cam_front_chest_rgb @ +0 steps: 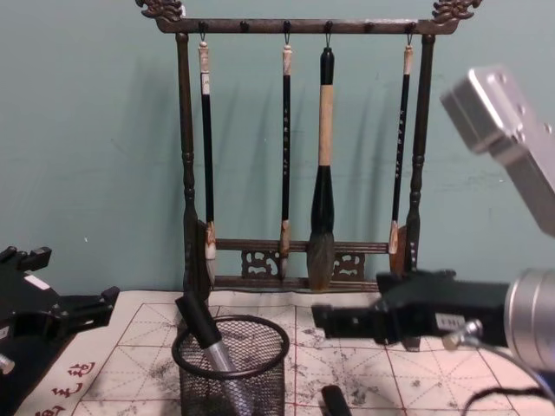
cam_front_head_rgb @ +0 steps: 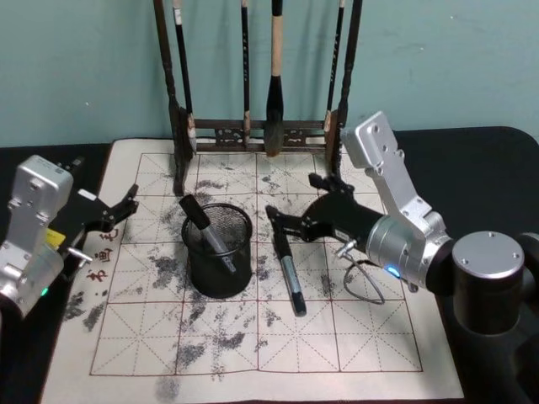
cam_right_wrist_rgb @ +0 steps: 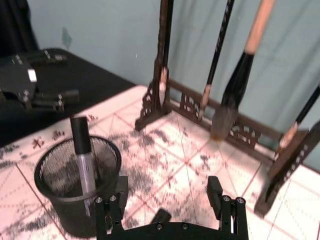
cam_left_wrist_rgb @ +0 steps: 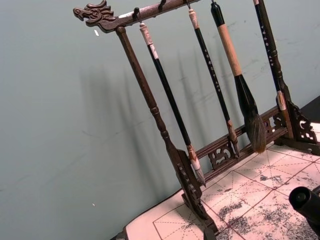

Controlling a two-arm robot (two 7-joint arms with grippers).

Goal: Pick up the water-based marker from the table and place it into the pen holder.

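A black and grey water-based marker (cam_front_head_rgb: 290,278) lies on the ink-stained mat just right of the pen holder (cam_front_head_rgb: 217,252), a black mesh cup. Another marker (cam_front_head_rgb: 205,229) stands slanted inside the cup. My right gripper (cam_front_head_rgb: 291,196) hangs open low over the lying marker's far end. In the right wrist view that marker's cap (cam_right_wrist_rgb: 161,216) shows between the spread fingers (cam_right_wrist_rgb: 121,189), with the pen holder (cam_right_wrist_rgb: 75,180) beside them. My left gripper (cam_front_head_rgb: 116,210) stands open at the mat's left edge, apart from the cup. The chest view shows the pen holder (cam_front_chest_rgb: 231,368) and the right gripper (cam_front_chest_rgb: 347,322) beside it.
A tall dark wooden rack (cam_front_head_rgb: 261,126) hung with several calligraphy brushes stands at the back of the mat (cam_front_head_rgb: 253,353), close behind the right gripper. A wire loop (cam_front_head_rgb: 364,282) dangles from the right wrist. Black table borders the mat on both sides.
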